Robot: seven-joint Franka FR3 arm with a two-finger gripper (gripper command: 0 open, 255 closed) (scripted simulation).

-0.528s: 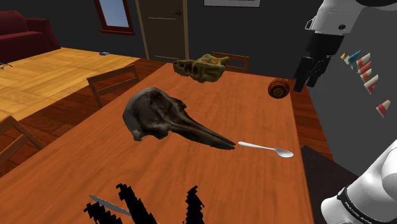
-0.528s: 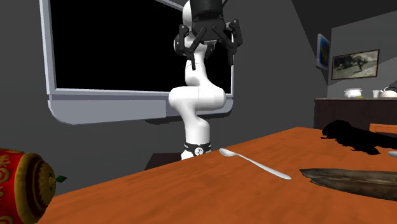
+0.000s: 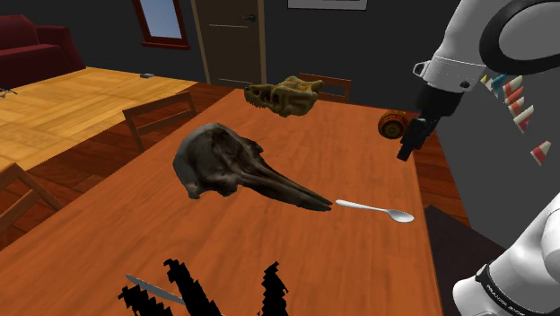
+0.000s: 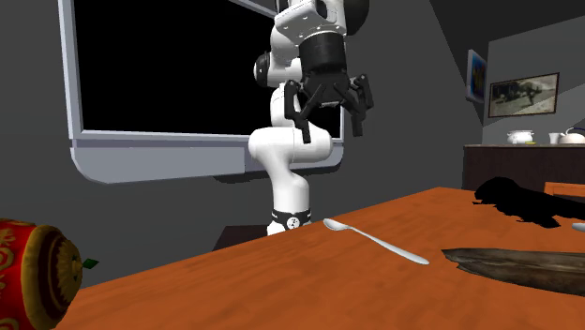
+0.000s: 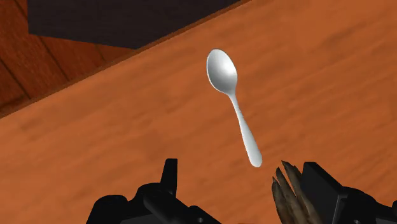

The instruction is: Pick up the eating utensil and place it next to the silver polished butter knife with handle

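A silver spoon [image 3: 377, 210] lies on the wooden table [image 3: 269, 242] near its edge on the shoulder view's right, bowl toward the stand. It also shows in the second exterior view as the spoon [image 4: 375, 242], and in the wrist view the spoon [image 5: 234, 105] lies just ahead of the fingers. My gripper [image 3: 408, 148] hangs above and a little beyond the spoon, open and holding nothing; its fingers stand apart in the second exterior view [image 4: 330, 117]. A silver butter knife [image 3: 153, 289] lies at the table's near corner on the shoulder view's left.
A dark long-beaked skull [image 3: 233, 166] lies mid-table, its tip close to the spoon's handle. A brownish skull [image 3: 287, 94] and a round patterned object [image 3: 392, 124] sit at the far end. Black jagged shapes [image 3: 233, 287] stand beside the knife. Chairs [image 3: 157, 112] line the table's left side.
The arm has bent down and the gripper has dropped lower, shifting toward the shoulder view's left, nearer the table. The spoon and knife have not moved.
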